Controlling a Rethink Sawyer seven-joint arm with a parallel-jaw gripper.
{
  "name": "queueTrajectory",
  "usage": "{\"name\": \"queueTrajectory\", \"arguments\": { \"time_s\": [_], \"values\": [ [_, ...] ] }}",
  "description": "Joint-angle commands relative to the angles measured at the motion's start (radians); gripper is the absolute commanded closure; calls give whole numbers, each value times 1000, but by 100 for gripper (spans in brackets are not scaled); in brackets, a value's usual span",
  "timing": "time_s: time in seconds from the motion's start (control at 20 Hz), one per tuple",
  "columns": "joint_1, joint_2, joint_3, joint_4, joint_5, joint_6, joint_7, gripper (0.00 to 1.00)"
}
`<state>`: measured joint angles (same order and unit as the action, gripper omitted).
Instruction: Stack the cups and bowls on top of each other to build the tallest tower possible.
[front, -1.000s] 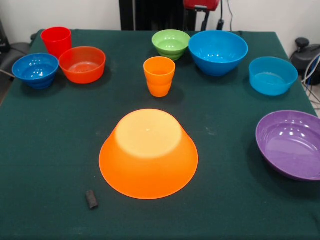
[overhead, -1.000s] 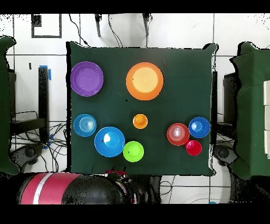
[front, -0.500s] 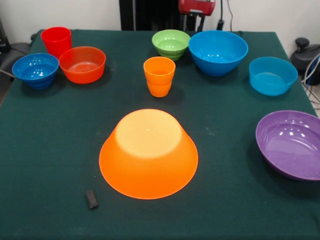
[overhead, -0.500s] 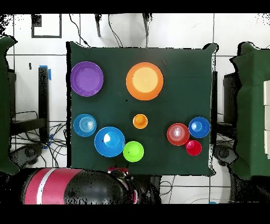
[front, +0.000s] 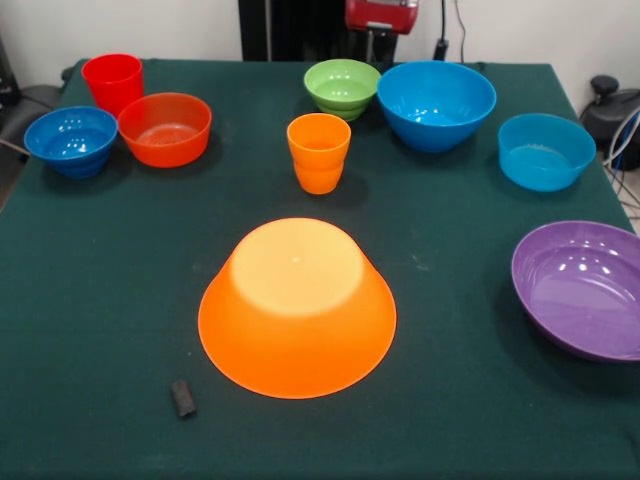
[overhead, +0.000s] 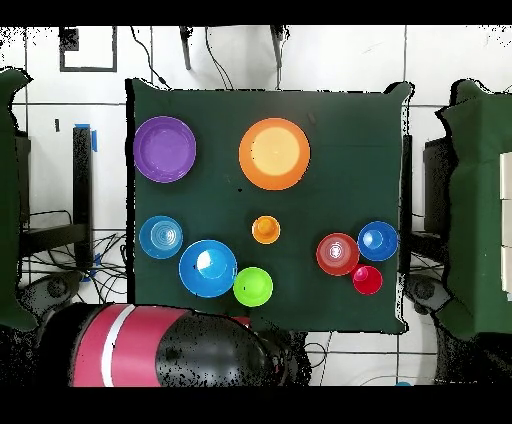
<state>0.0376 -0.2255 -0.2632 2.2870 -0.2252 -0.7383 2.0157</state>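
Orange bowl (front: 297, 307) upturned, orange cup (front: 319, 152) upright

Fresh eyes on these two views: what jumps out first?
The large orange bowl turned upside down in the middle of the green table, nearest the front camera. Behind it the orange cup stands alone, upright, with the other bowls spread along the far side and a purple bowl at the right edge. Nothing is stacked yet.

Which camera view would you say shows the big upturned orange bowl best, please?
The front view: the big orange bowl shows its flat base and sloping wall, plainly upside down. The overhead view gives only a round outline with a paler centre.
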Motion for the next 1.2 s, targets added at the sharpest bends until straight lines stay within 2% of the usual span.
{"name": "queueTrajectory", "arguments": {
  "time_s": [0.05,0.1,0.15,0.35,0.45,0.6,0.8,0.95,1.0,1.05,1.15,1.2],
  "values": [
    [10,60,63,-159,1,-61,122,0],
    [27,45,49,-156,8,-34,100,0],
    [18,31,54,-152,-6,-4,95,0],
    [-20,4,91,-125,-27,15,135,0],
    [-25,6,92,-117,-34,-13,147,0],
    [-83,0,100,-101,-126,-39,153,0],
    [-96,86,79,-125,-150,-97,150,0],
    [-89,100,77,-124,-134,-111,153,0],
    [-96,96,85,-119,-125,-81,159,0],
    [-104,97,92,-116,-120,-72,167,0],
    [-159,148,138,-148,-138,-64,200,0],
    [-166,170,144,-162,-136,-70,203,0]
  ]
}}
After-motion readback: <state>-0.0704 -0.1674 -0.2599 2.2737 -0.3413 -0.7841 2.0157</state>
